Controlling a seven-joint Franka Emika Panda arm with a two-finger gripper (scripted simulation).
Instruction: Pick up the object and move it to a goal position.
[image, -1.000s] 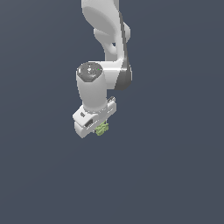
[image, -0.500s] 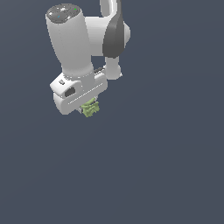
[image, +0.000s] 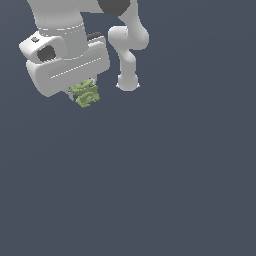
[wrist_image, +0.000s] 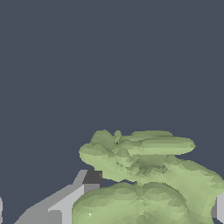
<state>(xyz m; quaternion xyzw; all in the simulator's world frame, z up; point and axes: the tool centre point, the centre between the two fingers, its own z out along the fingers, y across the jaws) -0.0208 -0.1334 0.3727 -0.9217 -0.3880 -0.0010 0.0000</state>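
Surroundings: a flat, uniform dark slate-blue field fills both views. No edge, seam, shadow or horizon marks a surface or a wall, so whether that field is ground or backdrop cannot be told.

Exterior view: the white arm (image: 127, 47) enters from the top edge, its jointed links bending down at the upper middle and ending in a rounded stub. The large white wrist housing sits in the upper part, toward the exterior view's left, with a broad pale hand body below it. The end effector (image: 84, 95) points downward from that body. The light-green object (image: 85, 93) hangs directly under it, lumpy and faceted, narrower than the hand body, touching nothing but the end effector. The fingers themselves are mostly hidden behind the green lump here; only pale grey bits show on both sides of it.

Wrist view: the object (wrist_image: 144, 179) looms large and close, showing stacked bumpy lobes that the exterior view renders only as a small blob. A grey-white finger (wrist_image: 65, 203) lies against one flank and a thin pale strip of the other finger (wrist_image: 220, 208) shows at the opposite flank. The end effector is clamped on the object, held between the two.
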